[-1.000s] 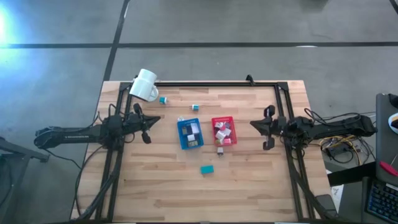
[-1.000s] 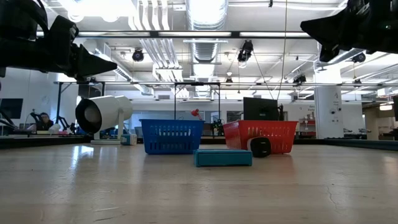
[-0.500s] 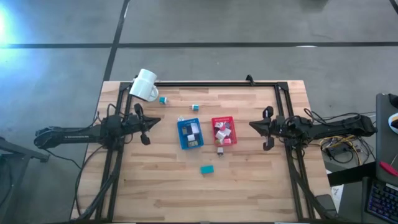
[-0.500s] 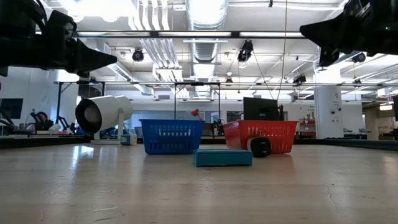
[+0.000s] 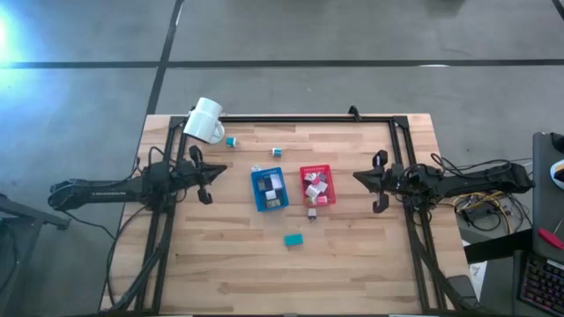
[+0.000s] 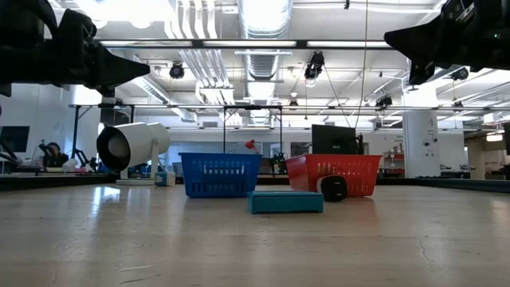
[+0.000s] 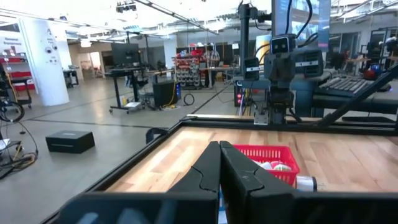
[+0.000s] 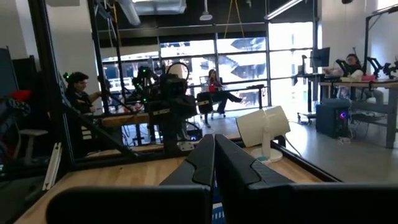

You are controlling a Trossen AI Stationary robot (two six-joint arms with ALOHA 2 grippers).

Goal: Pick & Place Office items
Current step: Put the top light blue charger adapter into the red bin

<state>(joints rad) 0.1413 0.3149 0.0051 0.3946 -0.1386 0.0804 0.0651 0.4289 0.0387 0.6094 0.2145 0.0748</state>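
Both grippers, left [image 5: 222, 168] and right [image 5: 357, 177], hover closed and empty at 9 and 3 o'clock of the blue [image 5: 269, 189] and red [image 5: 317, 186] plastic baskets. At 6 o'clock lies your teal rectangular block [image 5: 293, 239]: probably light, rigid and smooth. Pinch it across its short sides.
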